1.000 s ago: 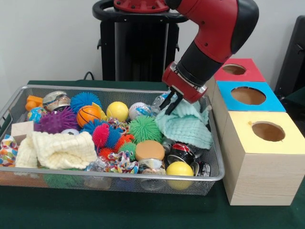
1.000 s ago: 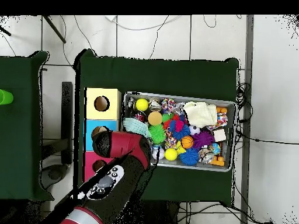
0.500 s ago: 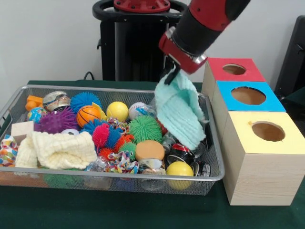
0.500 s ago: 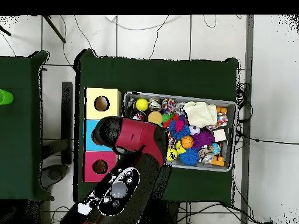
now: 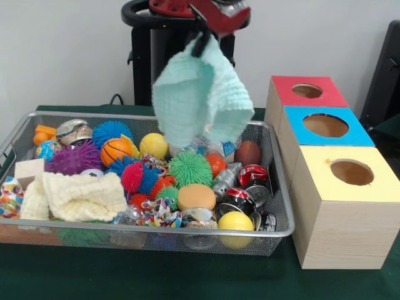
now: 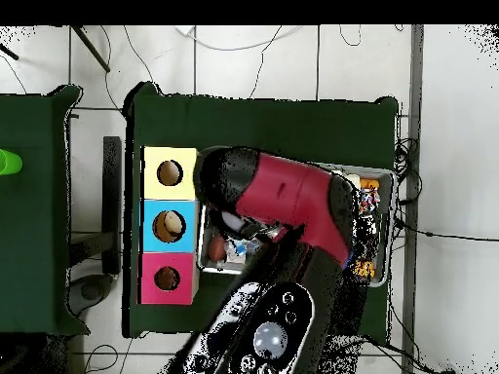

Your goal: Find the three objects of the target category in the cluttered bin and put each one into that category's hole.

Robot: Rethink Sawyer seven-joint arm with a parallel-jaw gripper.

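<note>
While clamped in the gripper, waffle-textured mint cloth hangs over wire-mesh bin.

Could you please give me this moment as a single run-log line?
phase: lift | gripper: shut on mint-green knitted cloth | cloth: hanging clear above wire mesh bin | holes: red, blue, yellow boxes, none entered yet

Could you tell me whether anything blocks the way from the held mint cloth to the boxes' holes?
Nothing visible does. The tool holds the mint cloth hanging clear above the bin; the red, blue and yellow box holes beside it lie open on top.
</note>
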